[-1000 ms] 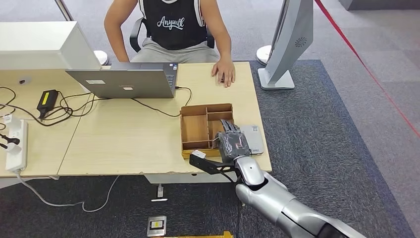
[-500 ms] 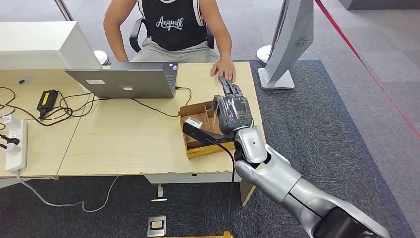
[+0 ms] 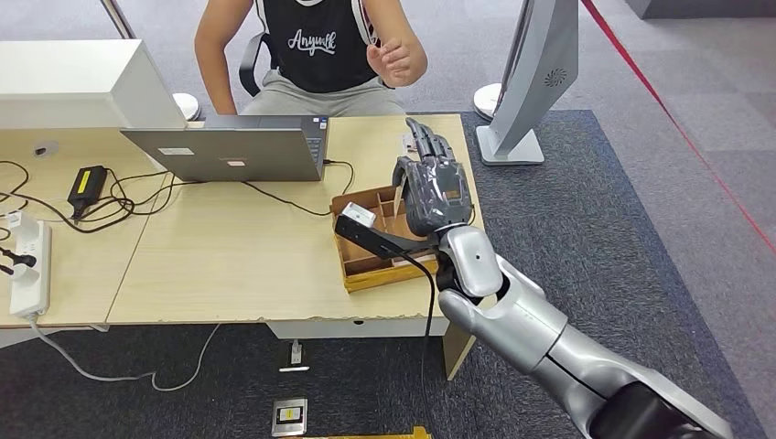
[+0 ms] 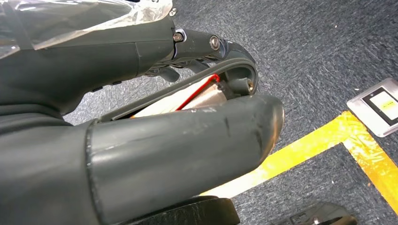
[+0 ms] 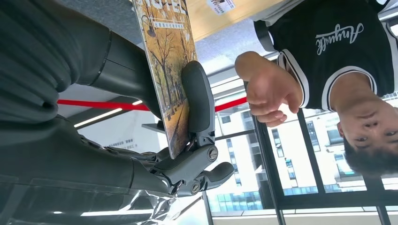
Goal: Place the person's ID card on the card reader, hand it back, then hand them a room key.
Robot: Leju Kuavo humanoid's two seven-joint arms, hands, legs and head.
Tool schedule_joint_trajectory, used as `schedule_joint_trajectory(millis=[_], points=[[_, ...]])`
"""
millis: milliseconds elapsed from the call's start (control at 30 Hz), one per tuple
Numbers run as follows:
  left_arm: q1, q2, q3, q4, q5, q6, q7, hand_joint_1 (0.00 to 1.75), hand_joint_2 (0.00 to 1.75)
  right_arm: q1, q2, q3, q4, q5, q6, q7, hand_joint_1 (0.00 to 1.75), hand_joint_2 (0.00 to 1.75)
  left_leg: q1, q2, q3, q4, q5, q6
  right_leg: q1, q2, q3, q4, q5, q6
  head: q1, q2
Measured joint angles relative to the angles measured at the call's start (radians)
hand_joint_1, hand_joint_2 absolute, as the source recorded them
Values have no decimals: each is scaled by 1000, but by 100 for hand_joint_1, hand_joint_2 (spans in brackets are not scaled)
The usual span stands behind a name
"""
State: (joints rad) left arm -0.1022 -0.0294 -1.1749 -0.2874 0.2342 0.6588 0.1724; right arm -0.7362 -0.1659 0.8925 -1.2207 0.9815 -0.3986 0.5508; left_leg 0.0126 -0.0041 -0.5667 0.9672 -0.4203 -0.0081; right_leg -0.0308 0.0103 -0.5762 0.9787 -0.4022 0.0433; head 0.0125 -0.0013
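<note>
My right hand is raised over the far side of the wooden tray, fingers pointing at the seated person. It pinches a room key card printed with autumn trees between thumb and fingers. The person's hand is lifted off the table, palm half open, a short way beyond the card; it is also in the right wrist view. A small white card lies on the table near my fingertips. My left hand hangs over the floor, fingers curled toward the thumb, with a pale red-edged strip between them.
An open laptop sits at the back of the table, with cables, a charger and a power strip to the left. A grey stand rises right of the table. Yellow tape marks the carpet.
My right hand rose from the tray and moved toward the person with the card. The person's hand lifted off the table.
</note>
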Motion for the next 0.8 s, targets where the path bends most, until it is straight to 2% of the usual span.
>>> schedule_joint_trajectory(millis=[267, 467, 600, 700, 800], points=[[0, 0, 0, 0, 0, 0, 0, 0, 0, 0, -5, -1, -16, 0, 8, 0, 175, 175, 0, 0, 0, 0, 0, 0, 0, 0, 0, 0, 0, 0, 0, 0], [-1, 0, 0, 0, -1, 0, 5, 0, 0, -15, 8, 2, 18, -24, 71, -15, 175, 175, 0, 0, -1, 0, 0, 0, 0, 0, 0, 0, 0, 0, 0, 0], [-3, 0, -2, 0, -18, -4, 6, 0, 0, -86, 37, 14, 112, -42, 153, -46, 175, 175, 0, 0, -1, 0, 0, 0, 0, 0, 0, 0, 0, 0, 0, 0], [-10, 0, -7, 0, -36, -10, 11, 0, 0, -176, 66, 41, 216, -7, 224, -35, 175, 175, 0, 0, -1, 0, 0, 0, 0, 0, 0, 1, 0, 0, 0, 0], [-15, 0, -12, 0, -43, -12, 13, 0, 0, -274, 103, 68, 332, 16, 237, -15, 175, 175, 0, -1, -1, 0, 1, 0, 0, 0, -1, 1, 0, 0, 0, 0]])
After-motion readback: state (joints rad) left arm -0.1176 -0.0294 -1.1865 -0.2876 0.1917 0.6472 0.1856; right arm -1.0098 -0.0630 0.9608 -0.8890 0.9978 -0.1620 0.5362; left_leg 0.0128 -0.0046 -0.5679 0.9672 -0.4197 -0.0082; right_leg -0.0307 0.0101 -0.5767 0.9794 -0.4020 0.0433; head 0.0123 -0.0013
